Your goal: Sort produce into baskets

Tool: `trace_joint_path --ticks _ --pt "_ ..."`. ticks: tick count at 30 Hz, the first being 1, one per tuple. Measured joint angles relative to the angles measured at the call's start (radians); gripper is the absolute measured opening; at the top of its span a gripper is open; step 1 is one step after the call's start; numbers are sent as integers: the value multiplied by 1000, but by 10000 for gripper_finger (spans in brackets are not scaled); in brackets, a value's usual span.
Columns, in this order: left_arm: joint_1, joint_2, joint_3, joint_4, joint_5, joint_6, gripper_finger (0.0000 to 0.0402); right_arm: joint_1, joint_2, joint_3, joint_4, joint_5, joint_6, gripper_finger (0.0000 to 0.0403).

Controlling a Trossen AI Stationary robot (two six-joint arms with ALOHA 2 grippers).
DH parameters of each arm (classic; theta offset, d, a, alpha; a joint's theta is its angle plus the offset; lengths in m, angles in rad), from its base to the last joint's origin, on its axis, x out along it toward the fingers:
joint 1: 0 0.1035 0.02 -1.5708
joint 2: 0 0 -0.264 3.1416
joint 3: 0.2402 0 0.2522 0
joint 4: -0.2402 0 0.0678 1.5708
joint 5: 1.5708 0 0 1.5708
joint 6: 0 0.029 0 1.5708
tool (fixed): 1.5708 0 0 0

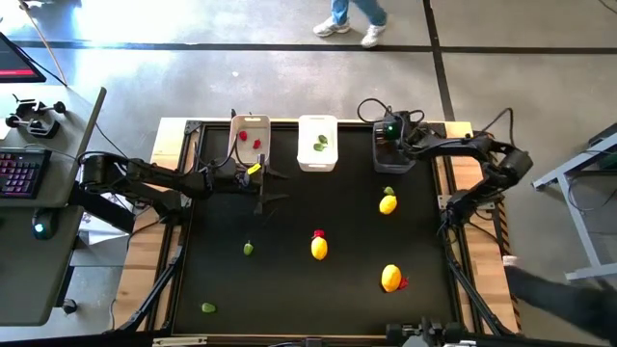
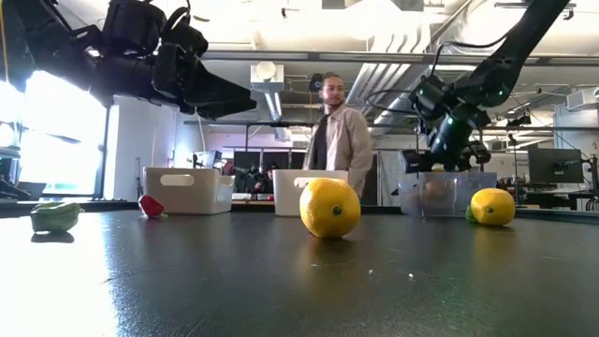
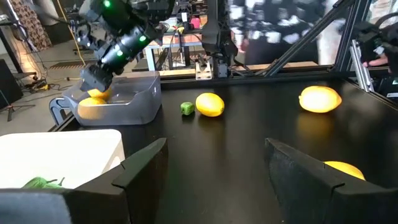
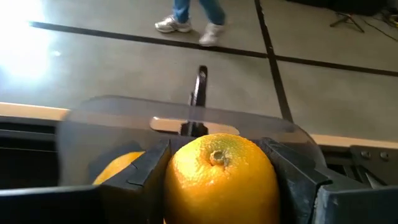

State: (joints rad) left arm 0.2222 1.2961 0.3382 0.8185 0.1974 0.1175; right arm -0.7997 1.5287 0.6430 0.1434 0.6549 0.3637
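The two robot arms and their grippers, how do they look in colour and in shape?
Both arms are dark, nearly black, built of slim jointed links with black cables along them. The left gripper has two broad, flat, matte black fingers. The right gripper has the same dark fingers, and a small green light glows on its wrist.

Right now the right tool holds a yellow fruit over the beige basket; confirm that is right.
Wrong basket. The right tool holds the yellow fruit over the clear plastic basket, not the beige one, which holds red pieces. The high view and the left wrist view show it.
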Motion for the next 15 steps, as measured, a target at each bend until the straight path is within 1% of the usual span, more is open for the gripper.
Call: trace_joint_path --ticks 3,7,12,15 --pt "0 0 0 0 0 7 250 -8 27 0 1 23 3 199" --pt "0 0 0 0 0 7 250 -22 49 0 1 26 28 199" --pt "0 0 0 0 0 -1 250 -34 71 0 3 30 46 228" --pt "0 0 0 -1 0 -1 250 -34 75 1 8 32 43 237"
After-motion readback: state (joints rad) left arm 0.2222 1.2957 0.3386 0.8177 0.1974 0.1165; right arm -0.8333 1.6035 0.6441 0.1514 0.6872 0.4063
